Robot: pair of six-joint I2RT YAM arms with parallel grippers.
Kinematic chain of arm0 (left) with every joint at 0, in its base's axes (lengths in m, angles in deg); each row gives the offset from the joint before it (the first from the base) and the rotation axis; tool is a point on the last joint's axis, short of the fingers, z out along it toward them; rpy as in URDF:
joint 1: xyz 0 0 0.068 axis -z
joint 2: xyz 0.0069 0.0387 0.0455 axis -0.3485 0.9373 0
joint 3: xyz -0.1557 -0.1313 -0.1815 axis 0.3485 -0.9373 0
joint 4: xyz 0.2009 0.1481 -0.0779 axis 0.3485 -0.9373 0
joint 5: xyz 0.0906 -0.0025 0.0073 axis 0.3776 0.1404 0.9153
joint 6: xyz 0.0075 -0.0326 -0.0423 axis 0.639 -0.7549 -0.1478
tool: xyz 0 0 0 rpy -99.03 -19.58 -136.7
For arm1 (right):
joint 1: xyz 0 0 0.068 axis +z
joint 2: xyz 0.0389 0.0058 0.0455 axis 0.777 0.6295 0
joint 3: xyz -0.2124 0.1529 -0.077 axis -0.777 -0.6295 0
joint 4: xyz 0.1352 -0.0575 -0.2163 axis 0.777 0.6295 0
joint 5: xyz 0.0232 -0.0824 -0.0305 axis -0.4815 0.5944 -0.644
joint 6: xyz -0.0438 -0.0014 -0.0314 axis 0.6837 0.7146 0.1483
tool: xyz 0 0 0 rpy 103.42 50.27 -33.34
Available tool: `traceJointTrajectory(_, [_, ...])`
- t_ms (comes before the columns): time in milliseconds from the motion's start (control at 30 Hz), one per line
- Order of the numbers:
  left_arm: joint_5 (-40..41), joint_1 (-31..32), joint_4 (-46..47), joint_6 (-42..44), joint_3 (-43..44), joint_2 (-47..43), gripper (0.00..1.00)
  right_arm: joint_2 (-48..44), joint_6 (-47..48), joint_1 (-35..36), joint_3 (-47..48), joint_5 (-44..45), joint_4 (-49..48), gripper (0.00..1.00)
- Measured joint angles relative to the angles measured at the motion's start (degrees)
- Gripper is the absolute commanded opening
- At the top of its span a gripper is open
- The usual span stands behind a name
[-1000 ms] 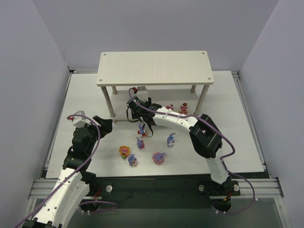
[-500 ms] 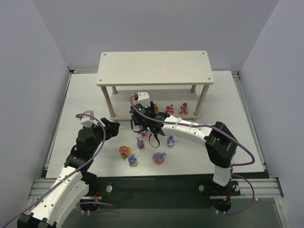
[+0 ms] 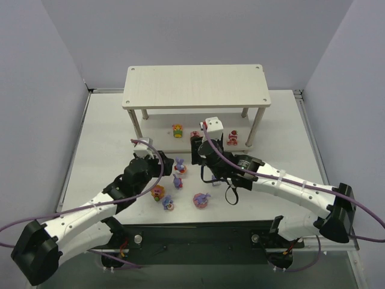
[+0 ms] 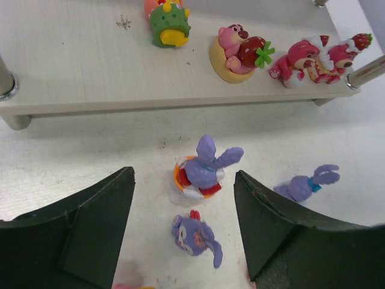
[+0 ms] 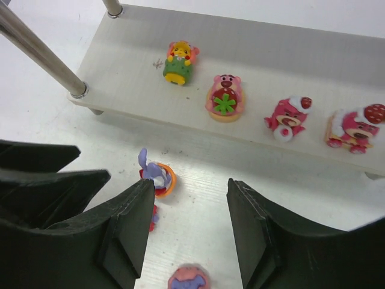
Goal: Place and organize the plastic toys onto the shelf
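We count four round toys (image 5: 224, 98) on the shelf (image 5: 289, 66); bunnies (image 4: 204, 165) and an orange toy (image 3: 157, 192) wait on the tabletop (image 3: 108, 132) at its six o'clock. Left gripper (image 4: 183, 174), right gripper (image 5: 189, 186): jaws open, empty.

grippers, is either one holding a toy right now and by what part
Nothing is held. The left gripper is open over a purple bunny; the right gripper is open too.

Shelf (image 3: 157, 127): lower tier largely visible below the top board in the overhead view. Pink round toy (image 5: 187, 278): cropped by the right wrist view's bottom edge. Purple bunny (image 5: 153, 218): mostly behind a finger of the right gripper (image 5: 189, 188). Green toy (image 4: 168, 24): top cropped, left wrist view. Pink sliver (image 4: 123, 286): unidentifiable at that view's bottom edge.
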Motion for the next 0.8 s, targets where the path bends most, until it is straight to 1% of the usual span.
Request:
traceJointTrajectory(100, [3.39, 1.68, 3.61, 1.60, 2.64, 7.41, 0.73, -4.57, -1.07, -0.02, -1.44, 0.44, 2.29, 0.52])
traceJointTrajectory(200, [6.82, 2.12, 10.43, 3.91, 3.87, 14.51, 0.74, -8.33, -1.97, -0.17, -3.10, 0.81, 4.09, 0.52])
traceJointTrajectory(400, [10.62, 2.27, 21.38, 8.57, 5.81, 25.53, 0.79, -14.58, -3.34, -0.70, -7.21, 0.87, 6.51, 0.52])
traceJointTrajectory(600, [12.50, 2.12, 29.66, 10.14, 11.56, 35.30, 0.85, -16.31, -4.02, -1.36, -8.07, 1.20, 7.45, 0.52])
traceJointTrajectory(800, [13.44, 1.38, 34.47, 10.34, 14.78, 41.16, 0.86, -17.18, -4.17, -2.69, -9.20, 1.22, 8.28, 0.52])
